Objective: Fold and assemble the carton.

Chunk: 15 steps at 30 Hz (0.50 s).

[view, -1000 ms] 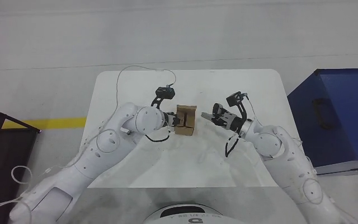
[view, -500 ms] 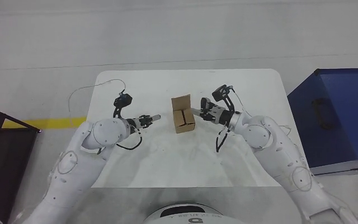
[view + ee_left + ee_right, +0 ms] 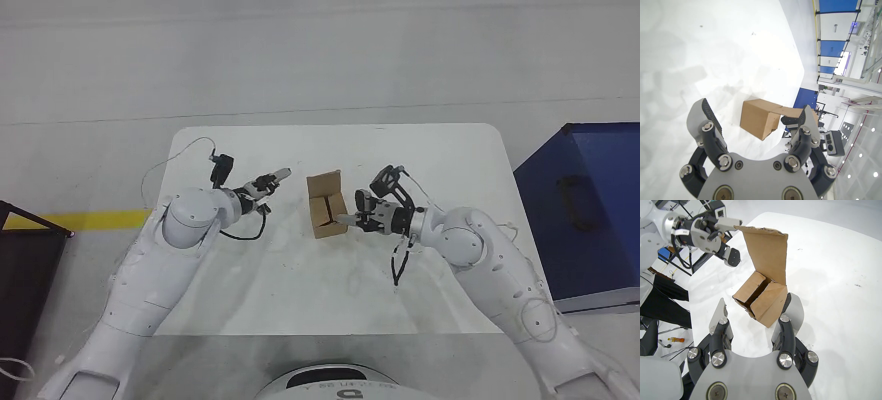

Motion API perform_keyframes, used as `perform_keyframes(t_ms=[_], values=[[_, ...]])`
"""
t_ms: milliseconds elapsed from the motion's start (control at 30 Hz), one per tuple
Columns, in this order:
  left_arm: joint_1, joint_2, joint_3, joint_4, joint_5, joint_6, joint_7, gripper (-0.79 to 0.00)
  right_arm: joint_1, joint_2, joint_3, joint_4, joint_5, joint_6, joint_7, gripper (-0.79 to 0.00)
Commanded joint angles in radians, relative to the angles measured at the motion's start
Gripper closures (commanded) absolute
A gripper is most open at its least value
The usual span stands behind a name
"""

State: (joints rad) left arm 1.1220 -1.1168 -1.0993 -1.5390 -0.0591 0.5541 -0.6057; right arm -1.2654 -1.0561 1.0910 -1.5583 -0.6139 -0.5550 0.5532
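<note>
Starting on the left: the left gripper [image 3: 276,178] hangs over the white table [image 3: 440,160], pointed at the carton [image 3: 326,203]. Its fingers [image 3: 703,106] are spread wide with nothing between them. In the left wrist view the carton [image 3: 755,121] sits a little way past the fingertips, roughly lined up with the gap. In the right wrist view one finger of the left gripper [image 3: 728,238] ends just beside the top corner of the raised flap [image 3: 768,256]. Honestly can't tell if it's touching the cardboard or just hovering next to it.

The carton is about mid-table, resting on its base with the top open. One long flap stands nearly upright on the far side from the robot. Two shorter flaps [image 3: 753,285] are tipped inward over the opening with a dark gap between them.

On the right, the right gripper [image 3: 350,217] comes in low at the carton's side. Its fingers [image 3: 791,306] are apart too, holding nothing. The carton [image 3: 764,308] sits right in front of the gap, and one fingertip is just beside the corner under the flap's hinge; contact is too close to call.

Off the table's right edge there's a blue bin [image 3: 600,210] on the floor.
</note>
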Motion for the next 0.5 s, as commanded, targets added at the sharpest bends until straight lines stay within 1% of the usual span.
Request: perform_keyframes(t_ms=[0, 133, 233, 300, 400, 467], values=[[-0.080, -0.016, 0.052, 0.066, -0.008, 0.019, -0.004, -0.785, -0.014, 0.004, 0.009, -0.017, -0.028, 0.000, 0.002, -0.603], [-0.185, -0.044, 0.136, 0.145, -0.021, 0.023, -0.053, -0.785, -0.048, 0.012, 0.023, -0.051, -0.067, 0.001, 0.008, -0.616], [-0.237, -0.056, 0.192, 0.184, -0.010, -0.040, -0.140, -0.785, -0.066, 0.016, 0.031, -0.062, -0.090, 0.011, 0.019, -0.619], [-0.255, -0.058, 0.225, 0.195, 0.020, -0.101, -0.211, -0.785, -0.075, 0.018, 0.036, -0.066, -0.098, 0.011, 0.022, -0.619], [-0.270, -0.056, 0.256, 0.211, 0.075, -0.162, -0.294, -0.785, -0.084, 0.021, 0.040, -0.071, -0.111, 0.006, 0.029, -0.625], [-0.273, -0.053, 0.265, 0.217, 0.100, -0.182, -0.323, -0.785, -0.087, 0.022, 0.043, -0.074, -0.113, 0.010, 0.031, -0.622]])
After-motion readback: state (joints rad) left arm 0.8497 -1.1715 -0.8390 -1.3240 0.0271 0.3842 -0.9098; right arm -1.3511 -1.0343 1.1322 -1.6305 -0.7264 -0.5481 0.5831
